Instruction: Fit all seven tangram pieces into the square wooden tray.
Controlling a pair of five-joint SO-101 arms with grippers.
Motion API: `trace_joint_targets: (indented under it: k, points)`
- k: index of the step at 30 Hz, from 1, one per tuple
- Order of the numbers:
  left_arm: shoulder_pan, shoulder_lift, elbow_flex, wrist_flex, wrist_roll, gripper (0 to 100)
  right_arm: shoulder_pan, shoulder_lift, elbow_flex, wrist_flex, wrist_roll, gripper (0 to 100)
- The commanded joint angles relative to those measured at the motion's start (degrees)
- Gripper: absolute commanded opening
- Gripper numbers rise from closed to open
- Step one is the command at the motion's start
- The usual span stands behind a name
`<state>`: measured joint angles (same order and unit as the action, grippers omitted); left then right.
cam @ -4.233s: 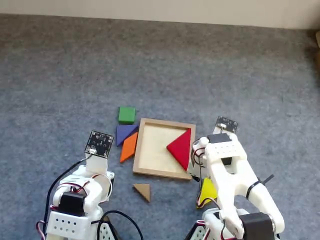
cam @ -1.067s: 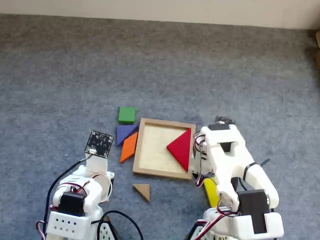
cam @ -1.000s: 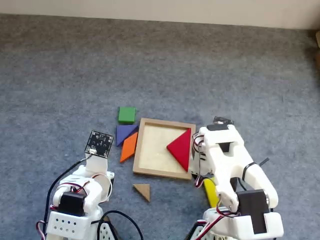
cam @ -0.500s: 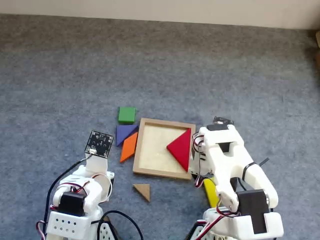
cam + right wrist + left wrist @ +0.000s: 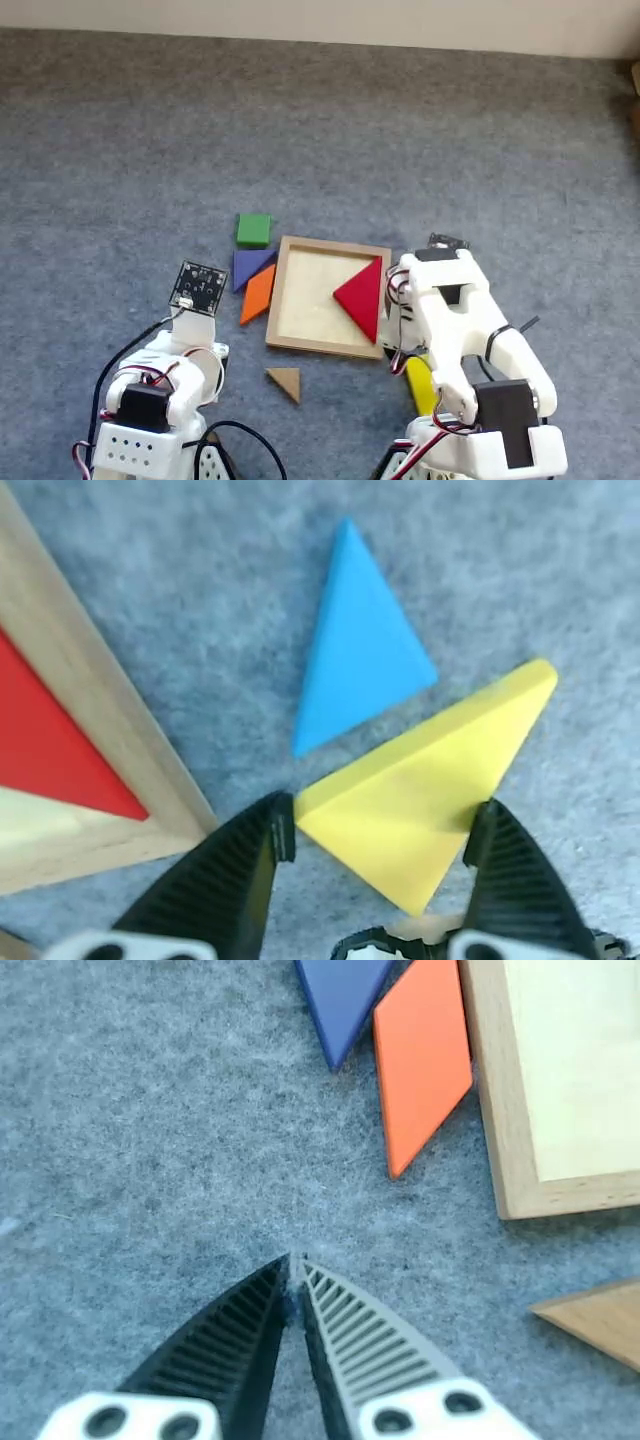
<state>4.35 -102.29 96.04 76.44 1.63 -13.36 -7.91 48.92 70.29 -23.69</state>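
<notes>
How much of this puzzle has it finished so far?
One done: the red triangle lies in the tray. Under way: the right pincer is closing around the yellow triangle beside the tray. Left on the carpet: light blue triangle, green square, dark blue triangle, orange piece, tan triangle.

The wooden tray (image 5: 320, 349) is pale, with red triangle (image 5: 365, 292), yellow triangle (image 5: 420, 795), green square (image 5: 253, 230), grey carpet (image 5: 300, 130).

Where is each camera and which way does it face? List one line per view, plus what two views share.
High view: fixed overhead, looking down on the wooden tray, left arm and right arm.
Left wrist view: on the left arm, facing the carpet; shut left gripper near the orange parallelogram.
Right wrist view: on the right arm, facing down; right gripper is closing around the yellow triangle.
Shared: high and right wrist views show the red triangle in the tray.
</notes>
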Motion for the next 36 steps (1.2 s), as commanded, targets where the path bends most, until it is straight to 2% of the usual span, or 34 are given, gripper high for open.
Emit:
trace_joint_targets:
  k: [1, 6, 12, 24, 28, 33, 36]
  points:
    - [-0.5, -1.3, 1.1, 0.1, 0.5, 0, -0.6, -3.6, -0.3, 0.9, -0.1, 22.1]
    - [-0.5, -1.3, 1.1, 0.1, 0.5, 0, -0.7, -12.4, 0.3, 1.0, 3.3, 22.1]
    - [-0.5, -1.3, 1.1, 0.1, 0.5, 0, -0.9, -19.6, 1.3, 1.8, 3.9, 22.1]
    - [-0.5, -1.3, 1.1, 0.1, 0.5, 0, -2.2, -20.1, 6.2, 1.2, 3.3, 22.4]
    - [-0.5, -1.3, 1.1, 0.1, 0.5, 0, -2.2, -20.1, 6.2, 1.1, 0.5, 22.9]
    - [-0.5, -1.3, 1.1, 0.1, 0.5, 0, -3.7, -20.1, 6.6, -2.8, 0.1, 32.0]
    - [-0.5, -1.3, 1.1, 0.1, 0.5, 0, -4.0, -20.1, 6.6, -3.6, -2.5, 32.3]
